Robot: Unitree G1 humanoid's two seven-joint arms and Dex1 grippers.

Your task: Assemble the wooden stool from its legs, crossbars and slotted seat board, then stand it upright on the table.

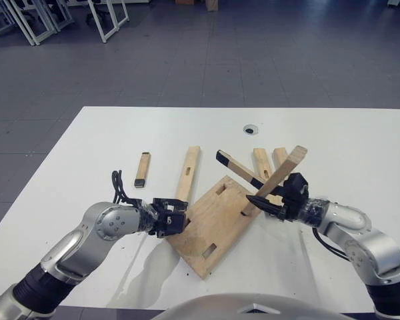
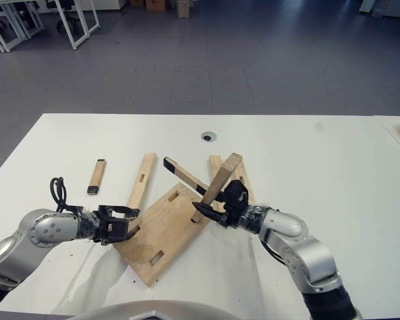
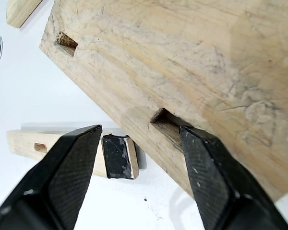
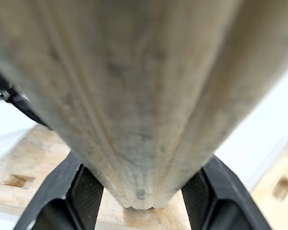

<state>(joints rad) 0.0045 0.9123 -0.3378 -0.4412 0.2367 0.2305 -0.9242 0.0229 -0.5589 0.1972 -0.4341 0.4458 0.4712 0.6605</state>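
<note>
The slotted seat board [image 1: 213,223] lies flat on the white table [image 1: 80,160], turned like a diamond. My left gripper [image 1: 174,217] is open at the board's left corner; in the left wrist view its fingers [image 3: 62,177] stand apart in front of the board's edge [image 3: 182,57] and a slot. My right gripper [image 1: 272,203] is shut on a wooden leg [image 1: 281,175] that leans, its lower end on the board near a slot. In the right wrist view this leg [image 4: 134,96] sits between the pads [image 4: 79,194]. A black-tipped bar [image 1: 235,167] is joined to the leg.
A slotted leg [image 1: 189,172] lies left of the board, and a short black-tipped crossbar [image 1: 142,169] farther left. Two more wooden pieces [image 1: 263,162] lie behind my right gripper. A round cable hole [image 1: 251,129] is at the table's far middle.
</note>
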